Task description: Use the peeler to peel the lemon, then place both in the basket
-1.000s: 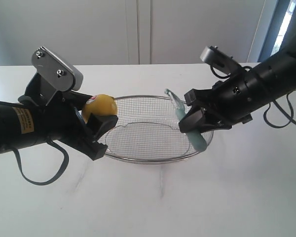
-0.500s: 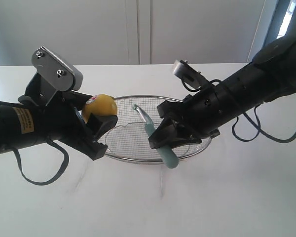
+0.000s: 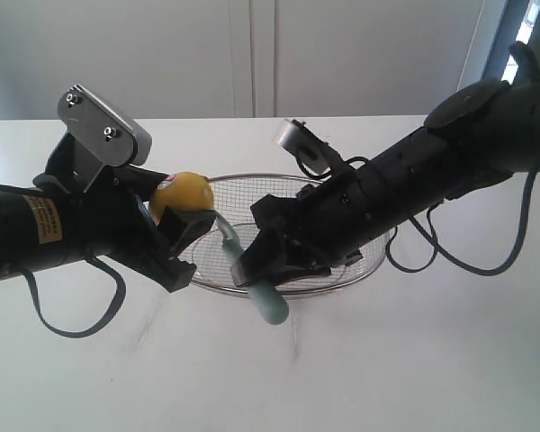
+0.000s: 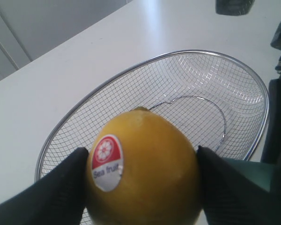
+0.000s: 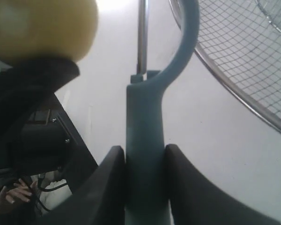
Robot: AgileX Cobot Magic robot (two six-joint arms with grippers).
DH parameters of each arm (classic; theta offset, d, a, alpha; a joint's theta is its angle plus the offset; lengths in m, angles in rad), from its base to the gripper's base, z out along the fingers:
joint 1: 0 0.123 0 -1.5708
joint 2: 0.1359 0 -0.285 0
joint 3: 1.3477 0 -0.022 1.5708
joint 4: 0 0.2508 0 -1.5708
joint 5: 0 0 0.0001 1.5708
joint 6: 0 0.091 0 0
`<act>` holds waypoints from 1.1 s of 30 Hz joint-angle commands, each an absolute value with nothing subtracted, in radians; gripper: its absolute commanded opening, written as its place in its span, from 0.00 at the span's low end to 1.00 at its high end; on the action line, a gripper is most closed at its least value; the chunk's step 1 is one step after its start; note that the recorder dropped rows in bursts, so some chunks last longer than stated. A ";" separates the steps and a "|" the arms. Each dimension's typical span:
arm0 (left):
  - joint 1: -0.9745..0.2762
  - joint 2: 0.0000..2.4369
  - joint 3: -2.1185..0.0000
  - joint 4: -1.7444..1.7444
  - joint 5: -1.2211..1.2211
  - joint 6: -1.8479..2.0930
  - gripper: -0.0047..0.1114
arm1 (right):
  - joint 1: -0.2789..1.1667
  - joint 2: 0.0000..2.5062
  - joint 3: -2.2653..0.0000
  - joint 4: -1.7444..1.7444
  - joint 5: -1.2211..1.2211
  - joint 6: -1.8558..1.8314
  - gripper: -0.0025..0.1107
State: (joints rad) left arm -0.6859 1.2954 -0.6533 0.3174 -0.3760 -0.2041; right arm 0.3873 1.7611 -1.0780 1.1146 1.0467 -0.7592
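My left gripper is shut on the yellow lemon, held above the left rim of the wire basket. In the left wrist view the lemon fills the space between the black fingers and carries a red and white sticker. My right gripper is shut on the teal peeler by its handle. The peeler's head points up toward the lemon and ends just under it. In the right wrist view the peeler runs between the fingers toward the blurred lemon.
The basket stands on a white table and holds nothing. Both black arms reach over it from either side, with cables hanging below them. A white wall with panels closes the back.
My right arm has swung left across the basket, carrying the peeler from the basket's right rim to just under the lemon. The left gripper and lemon have stayed still.
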 commanded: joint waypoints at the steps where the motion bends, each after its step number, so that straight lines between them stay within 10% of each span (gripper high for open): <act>1: -0.690 1.291 -0.651 0.323 -0.392 -0.209 0.04 | 0.388 1.760 -1.084 1.143 1.070 -0.784 0.02; 33: -0.690 1.291 -0.651 0.323 -0.392 -0.209 0.04 | 0.358 1.611 -1.086 1.140 1.032 -0.808 0.02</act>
